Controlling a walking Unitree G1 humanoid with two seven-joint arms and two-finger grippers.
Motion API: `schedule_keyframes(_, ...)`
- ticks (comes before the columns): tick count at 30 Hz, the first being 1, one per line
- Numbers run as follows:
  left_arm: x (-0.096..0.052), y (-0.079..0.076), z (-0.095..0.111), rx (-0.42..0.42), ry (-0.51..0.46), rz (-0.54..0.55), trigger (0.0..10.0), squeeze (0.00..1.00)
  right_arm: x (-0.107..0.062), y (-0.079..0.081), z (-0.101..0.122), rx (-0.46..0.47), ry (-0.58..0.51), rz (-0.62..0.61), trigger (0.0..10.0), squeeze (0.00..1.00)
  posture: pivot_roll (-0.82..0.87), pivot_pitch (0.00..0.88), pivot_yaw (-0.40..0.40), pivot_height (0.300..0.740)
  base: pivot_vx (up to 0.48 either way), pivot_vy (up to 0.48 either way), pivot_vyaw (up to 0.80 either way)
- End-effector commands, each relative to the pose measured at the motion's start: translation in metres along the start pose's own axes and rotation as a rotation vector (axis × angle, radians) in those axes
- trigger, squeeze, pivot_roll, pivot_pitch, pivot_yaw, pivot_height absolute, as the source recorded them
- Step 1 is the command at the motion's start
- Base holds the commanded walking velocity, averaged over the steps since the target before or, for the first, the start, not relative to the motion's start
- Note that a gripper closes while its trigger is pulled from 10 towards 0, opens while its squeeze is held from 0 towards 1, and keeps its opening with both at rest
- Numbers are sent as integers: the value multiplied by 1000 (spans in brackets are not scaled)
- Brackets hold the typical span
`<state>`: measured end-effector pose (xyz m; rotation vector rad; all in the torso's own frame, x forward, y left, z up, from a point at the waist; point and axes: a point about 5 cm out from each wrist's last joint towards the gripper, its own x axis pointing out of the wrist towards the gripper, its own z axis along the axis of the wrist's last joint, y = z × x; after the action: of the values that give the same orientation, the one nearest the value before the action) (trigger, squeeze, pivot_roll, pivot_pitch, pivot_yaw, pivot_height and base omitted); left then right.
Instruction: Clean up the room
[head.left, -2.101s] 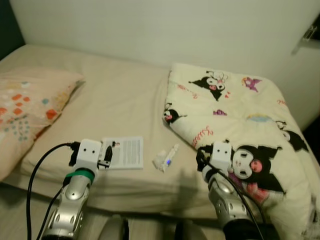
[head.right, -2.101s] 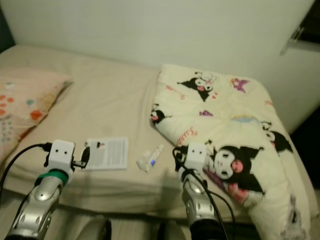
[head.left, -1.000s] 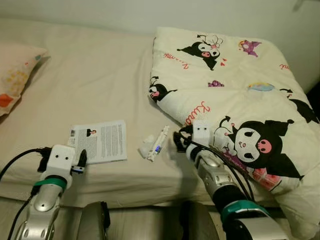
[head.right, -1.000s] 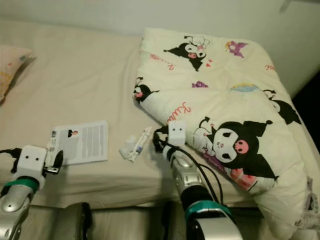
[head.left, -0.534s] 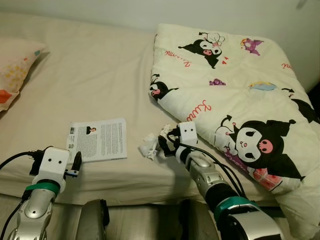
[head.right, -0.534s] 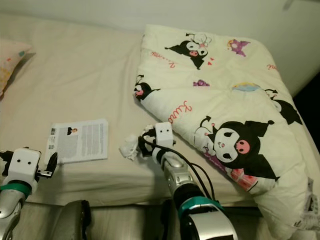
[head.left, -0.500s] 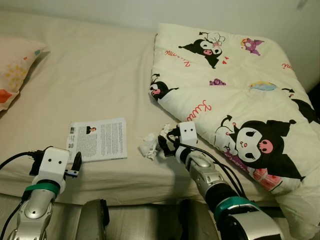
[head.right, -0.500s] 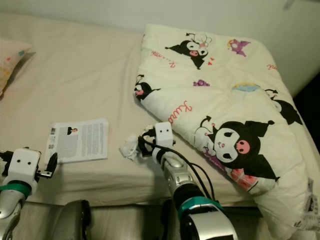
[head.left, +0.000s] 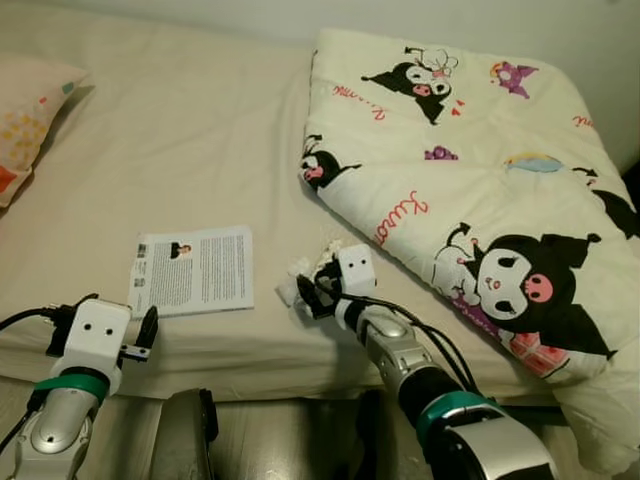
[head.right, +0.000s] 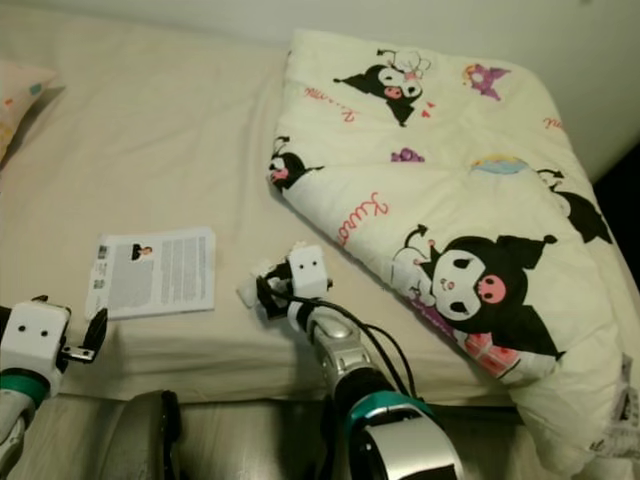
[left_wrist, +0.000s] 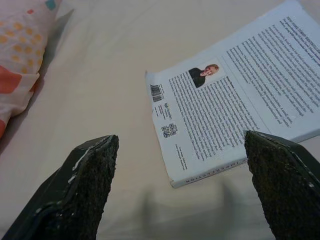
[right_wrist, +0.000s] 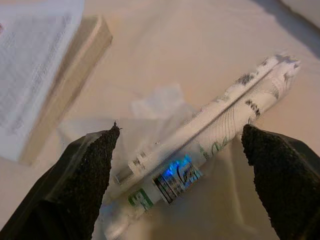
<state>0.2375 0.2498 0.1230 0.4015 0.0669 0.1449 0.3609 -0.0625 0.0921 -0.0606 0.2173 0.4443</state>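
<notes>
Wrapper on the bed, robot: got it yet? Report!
Right gripper over the wrapper, jaws open, not gripping yet. Left gripper open near the book. Nothing in the way.

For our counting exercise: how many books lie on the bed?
1. The book lies back cover up near the bed's front edge, ahead of the left gripper. Others might hide under the quilt.

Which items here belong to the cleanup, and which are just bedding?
Job in hand:
- wrapper, between the open fingers of the right claw
- book, ahead of the open left claw

Lying about:
- cartoon quilt
- pillow
- bed sheet
</notes>
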Motion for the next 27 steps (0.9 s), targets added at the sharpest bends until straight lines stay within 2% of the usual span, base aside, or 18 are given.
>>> schedule_keyframes(1, -5, -2, -5, -8, 30, -18, 10000, 0, -1, 4, -11, -32, 71, 0, 10000, 910, 242, 228, -90, 535, 0, 0, 0)
schedule_keyframes(2, -5, -2, -5, -8, 30, -18, 10000, 0, -1, 4, -11, -32, 71, 0, 10000, 910, 242, 228, -90, 535, 0, 0, 0)
schedule_keyframes(3, -7, -3, -4, -8, 34, -26, 10000, 0, 0, 6, -14, -38, 107, -11, 10000, 0, 248, 240, -92, 535, 0, 0, 0)
schedule_keyframes(16, -14, 3, -6, 7, 61, -20, 10000, 0, 3, 10, -12, 18, 116, -47, 10000, 0, 254, 253, -101, 535, 0, 0, 0)
schedule_keyframes(17, -14, 3, -6, 8, 62, -19, 10000, 0, 3, 11, -12, 26, 115, -48, 6784, 0, 257, 254, -103, 535, 0, 0, 0)
schedule_keyframes(18, -14, 3, -6, 8, 62, -19, 10000, 0, 3, 11, -12, 26, 115, -48, 6784, 0, 257, 254, -103, 535, 0, 0, 0)
schedule_keyframes(19, -15, 3, -6, 9, 64, -18, 10000, 0, 3, 11, -11, 34, 112, -48, 2784, 0, 257, 254, -103, 535, 0, 0, 0)
schedule_keyframes(20, -15, 3, -6, 9, 64, -18, 10000, 0, 3, 11, -11, 34, 112, -48, 2784, 0, 257, 254, -103, 535, 0, 0, 0)
schedule_keyframes(21, -15, 3, -6, 9, 67, -18, 10000, 0, 3, 11, -11, 39, 110, -49, 118, 0, 255, 256, -105, 535, 0, 0, 0)
schedule_keyframes(27, -17, 1, -6, 6, 73, -17, 10000, 0, 3, 10, -10, 50, 107, -50, 0, 0, 252, 256, -107, 535, 0, 0, 0)
